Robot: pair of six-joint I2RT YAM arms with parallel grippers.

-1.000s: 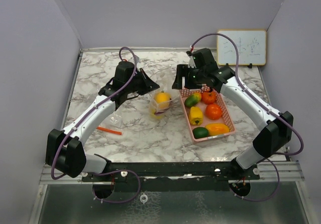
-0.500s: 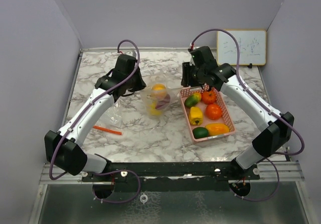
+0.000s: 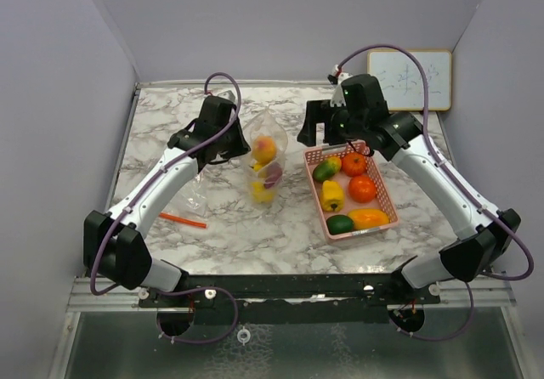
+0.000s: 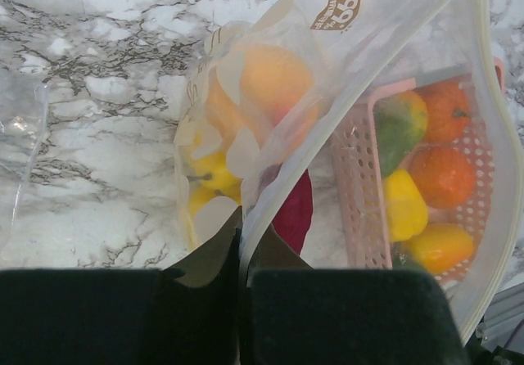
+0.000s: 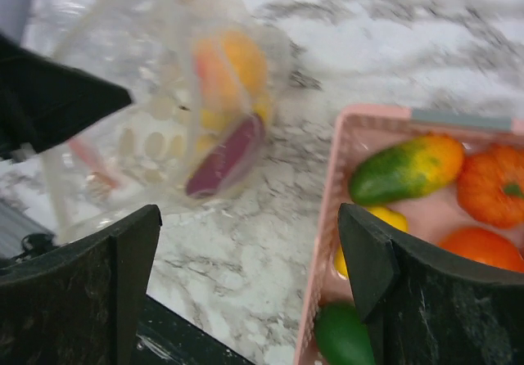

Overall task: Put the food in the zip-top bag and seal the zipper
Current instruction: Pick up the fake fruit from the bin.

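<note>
Up goes the zip-top bag [image 3: 267, 131] since a second ago: then it sat slumped low on the surface [image 3: 255, 243], and now it hangs tall from the left fingers [image 3: 242, 145]. Those fingers are clenched on one side of the bag's open top edge, and the left wrist view shows the clear film pinched tight between them. Three pieces of the food [image 3: 264, 149] show through the film: an orange-yellow fruit uppermost, a dark purple piece [image 3: 272, 173] under it and a yellow piece [image 3: 262, 193] lowest. Whether the bag's bottom touches the marble cannot be told.

The right fingers [image 3: 315, 129], drawn narrow half a second ago, are now spread wide and released, grasping nothing. They hover over the far left corner of the pink basket [image 3: 317, 194], just right of the bag and apart from it.

Six more pieces lie in the basket: a green-and-yellow fruit [image 3: 325, 170] and a red tomato [image 3: 354, 164] at the far end, a yellow pepper [image 3: 331, 195] and an orange [image 3: 362, 189] in the middle, a green piece [image 3: 340, 223] and a yellow-orange piece [image 3: 368, 218] nearest.

Beside the left arm a second clear bag [image 3: 197, 197] lies crumpled, with a thin orange strip [image 3: 184, 220] just in front of it. A whiteboard [image 3: 410, 80] stands at the back right.
</note>
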